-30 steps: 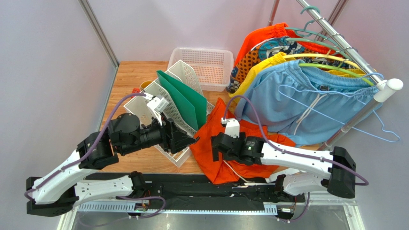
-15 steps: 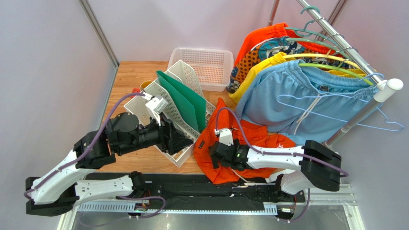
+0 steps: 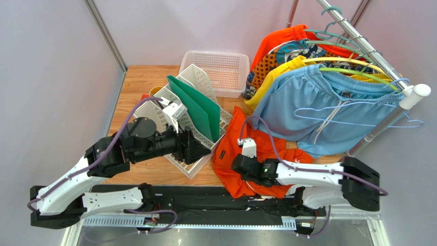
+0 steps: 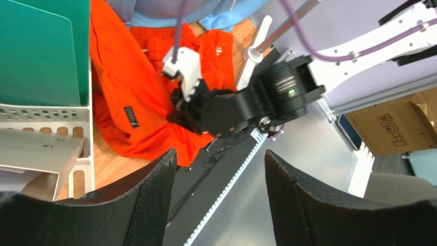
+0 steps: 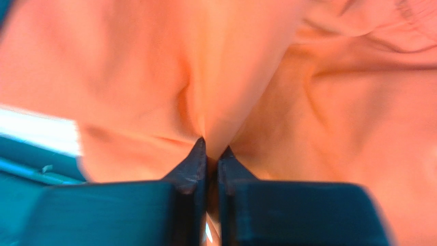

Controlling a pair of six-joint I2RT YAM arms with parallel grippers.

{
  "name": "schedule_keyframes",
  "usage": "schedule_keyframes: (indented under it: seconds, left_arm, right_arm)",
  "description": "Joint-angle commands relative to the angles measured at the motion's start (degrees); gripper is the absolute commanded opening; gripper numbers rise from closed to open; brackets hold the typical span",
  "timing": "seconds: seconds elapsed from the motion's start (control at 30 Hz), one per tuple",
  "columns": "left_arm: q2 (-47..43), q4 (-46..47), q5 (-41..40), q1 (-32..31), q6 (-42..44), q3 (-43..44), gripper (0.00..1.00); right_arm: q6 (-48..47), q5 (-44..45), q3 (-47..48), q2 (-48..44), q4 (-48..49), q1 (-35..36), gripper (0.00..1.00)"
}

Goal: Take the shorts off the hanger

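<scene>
The orange shorts (image 3: 233, 148) lie crumpled on the table at the near edge, off any hanger. My right gripper (image 3: 237, 165) is low over them and shut on a fold of the orange cloth (image 5: 210, 128), which rises pinched between the jaws. The light blue shorts (image 3: 313, 105) hang from the rail (image 3: 354, 33) on a green hanger (image 3: 359, 73). A loose pale blue wire hanger (image 3: 359, 123) dangles in front of them. My left gripper (image 3: 206, 154) hovers open beside the file rack, left of the orange shorts (image 4: 128, 87), with nothing between its fingers (image 4: 149, 205).
A white file rack (image 3: 177, 115) with green folders (image 3: 197, 105) stands mid-table, a white basket (image 3: 218, 72) behind it. Yellow shorts (image 3: 279, 72), a patterned pair (image 3: 266, 61) and another orange garment (image 3: 287, 36) hang further back on the rail.
My right gripper has closed on a fold of the orange shorts and bunched them toward the near edge. My left arm has shifted slightly to the right. The wire hanger has swung.
</scene>
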Motion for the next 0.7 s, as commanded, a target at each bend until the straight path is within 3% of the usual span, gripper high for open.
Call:
schedule_keyframes:
  seconds: [0.0,0.17,0.4,0.57,0.67]
  left_arm:
    - [-0.3,2.51,0.6,0.13,-0.07,1.09,0.69]
    - [0.22,5.06,1.03,1.1,0.1,1.71,0.72]
    - [4.0,11.21,5.16,1.36,5.63,6.09,0.72]
    - [7.07,15.16,8.14,1.36,11.08,8.12,0.8]
    - [10.49,15.79,9.03,1.27,14.07,10.49,0.91]
  right_arm:
    - [1.23,3.63,5.18,-9.89,-8.36,0.32,0.0]
    - [-1.4,5.32,14.83,-19.38,-14.98,0.32,0.0]
    - [-5.53,4.8,28.55,-23.61,-20.87,0.32,0.0]
    - [-7.47,5.49,37.69,-23.18,-22.71,0.32,0.0]
    - [-7.64,5.76,43.49,-21.6,-24.47,0.23,0.0]
